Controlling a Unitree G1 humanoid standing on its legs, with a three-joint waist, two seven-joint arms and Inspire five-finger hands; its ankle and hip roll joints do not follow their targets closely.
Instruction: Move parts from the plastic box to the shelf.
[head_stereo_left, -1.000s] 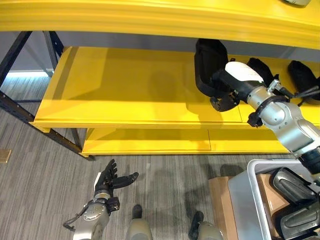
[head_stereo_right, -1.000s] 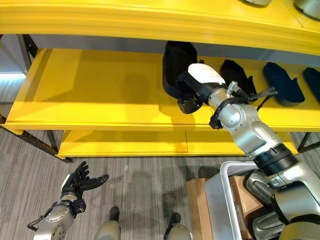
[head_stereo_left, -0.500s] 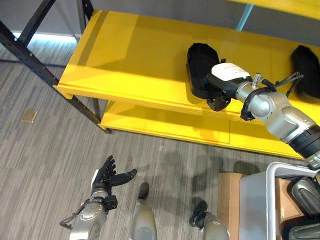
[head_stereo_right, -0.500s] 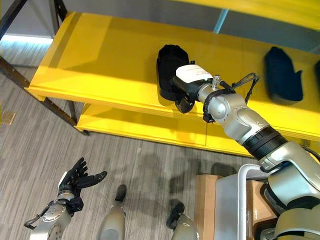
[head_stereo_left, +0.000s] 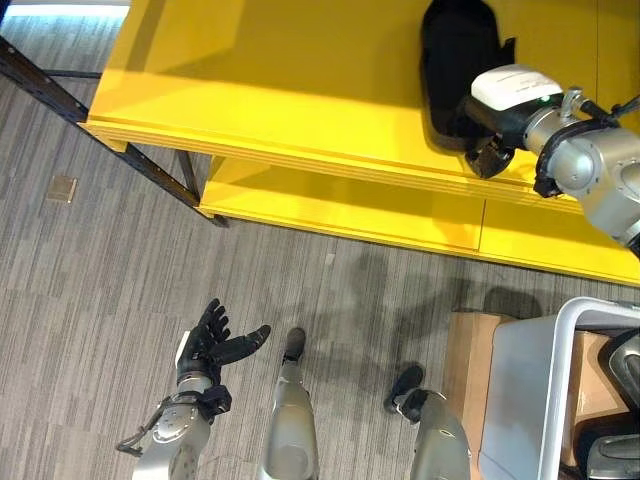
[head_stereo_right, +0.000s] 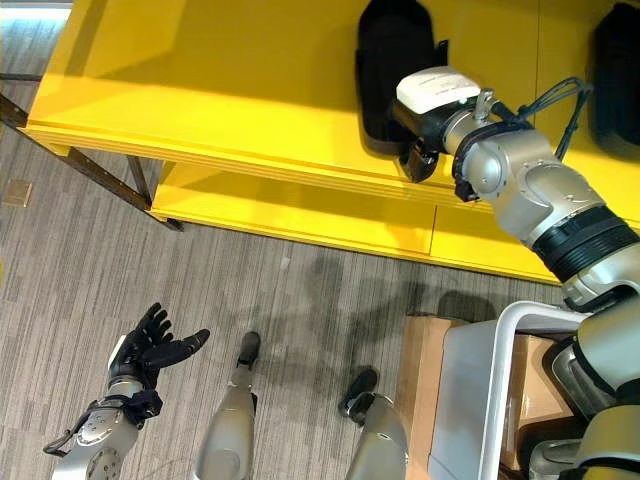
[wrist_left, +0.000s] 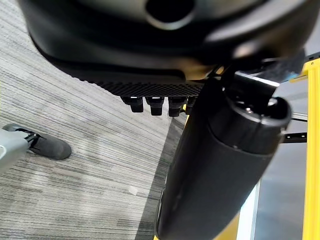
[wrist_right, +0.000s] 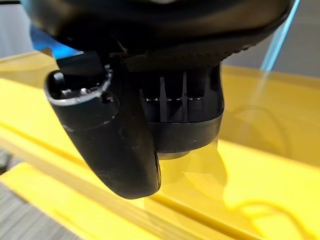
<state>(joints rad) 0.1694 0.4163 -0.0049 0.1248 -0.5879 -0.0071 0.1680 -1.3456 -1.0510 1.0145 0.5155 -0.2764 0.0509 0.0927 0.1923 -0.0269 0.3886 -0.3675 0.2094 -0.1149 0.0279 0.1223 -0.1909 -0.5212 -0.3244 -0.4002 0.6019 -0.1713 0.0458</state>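
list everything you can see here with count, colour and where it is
shelf: one, yellow, two boards on a dark frame, across the far side
black part: one on the upper board, at the right hand
second dark part: one, on the same board, further right at the view's edge
plastic box: one, grey-white, on the floor at lower right, dark parts inside, count unclear
cardboard: one brown piece, under the box's left side
small tan plate: one, on the grey floor at left
right hand: dark with a white cover, against the black part on the shelf, grip unclear
left hand: dark, open, well above the floor at lower left, holding nothing
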